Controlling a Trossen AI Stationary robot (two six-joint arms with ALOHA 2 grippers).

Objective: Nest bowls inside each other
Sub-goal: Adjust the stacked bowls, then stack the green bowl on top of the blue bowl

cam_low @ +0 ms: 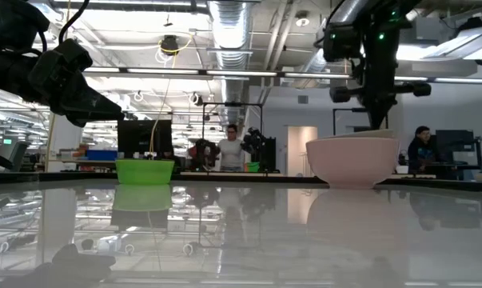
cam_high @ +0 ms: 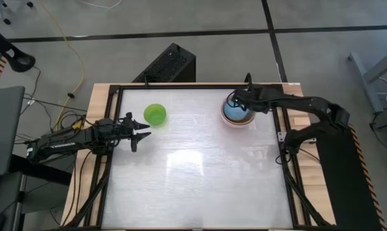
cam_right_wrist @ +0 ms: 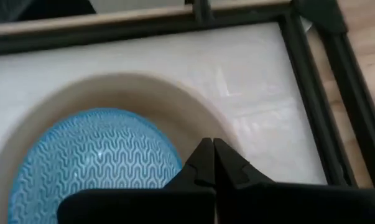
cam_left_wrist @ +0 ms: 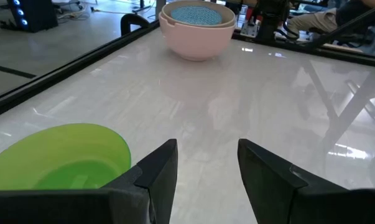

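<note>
A stack of bowls (cam_high: 237, 115) stands at the table's far right: a pale salmon bowl (cam_left_wrist: 196, 38) outermost, a beige bowl (cam_right_wrist: 143, 93) in it, and a blue bowl (cam_right_wrist: 94, 162) with a wavy pattern innermost. A bright green bowl (cam_high: 155, 114) rests alone on its base at the far left. My right gripper (cam_right_wrist: 212, 144) is shut, pointing steeply down over the stack's rim, just beside the blue bowl. My left gripper (cam_left_wrist: 206, 155) is open, level, close beside the green bowl (cam_left_wrist: 56, 158). My right gripper's shut fingertips (cam_right_wrist: 203, 155) stand over the beige bowl's inner wall (cam_right_wrist: 193, 118), next to the blue bowl's edge, coming from above on a slant. Whether they touch the wall or the blue bowl I cannot tell; nothing shows between them.
A black frame (cam_high: 280, 122) runs around the white tabletop, close behind and to the right of the stack. The near half of the table (cam_high: 199, 186) lies bare. People and desks show in the room beyond the table.
</note>
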